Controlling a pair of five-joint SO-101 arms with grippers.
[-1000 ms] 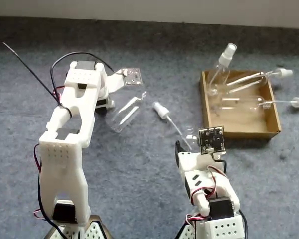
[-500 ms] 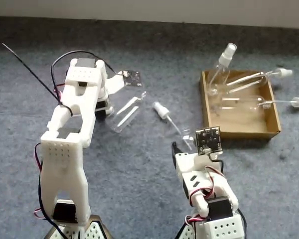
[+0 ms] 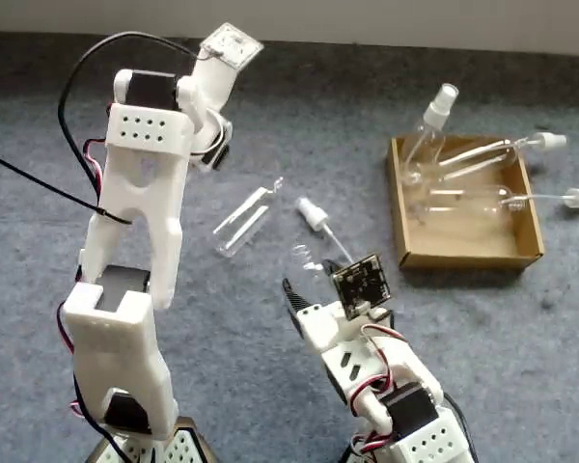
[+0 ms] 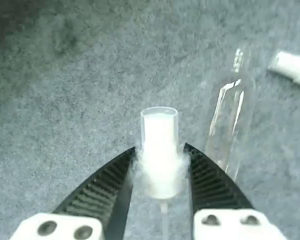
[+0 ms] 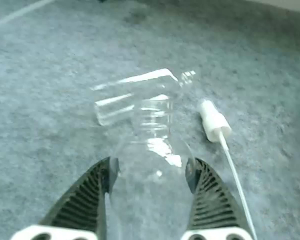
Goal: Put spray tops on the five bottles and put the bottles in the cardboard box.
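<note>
Gripping a white spray top [image 4: 159, 132] between its fingers, the left gripper [image 4: 160, 149] hangs above the grey carpet [image 3: 222, 338]; the right gripper [image 5: 152, 165] clamps a clear bottle [image 5: 151, 142] with its neck uncapped; another bare bottle [image 3: 243, 222] lies just beside a loose spray top [image 3: 314, 214], apart from the cardboard box [image 3: 463, 258], where capped bottles [image 3: 473, 154] lie.

White perforated arms [image 3: 135, 222], black servo motors [image 3: 152, 89], black and red cables [image 3: 145, 35], ribbed black claw fingers [image 4: 107, 185]

A clear bottle [image 3: 241, 220] lies near a loose spray top [image 3: 314, 213]; the cardboard box [image 3: 468, 258] holds seemingly three bottles [image 3: 473, 154]
</note>
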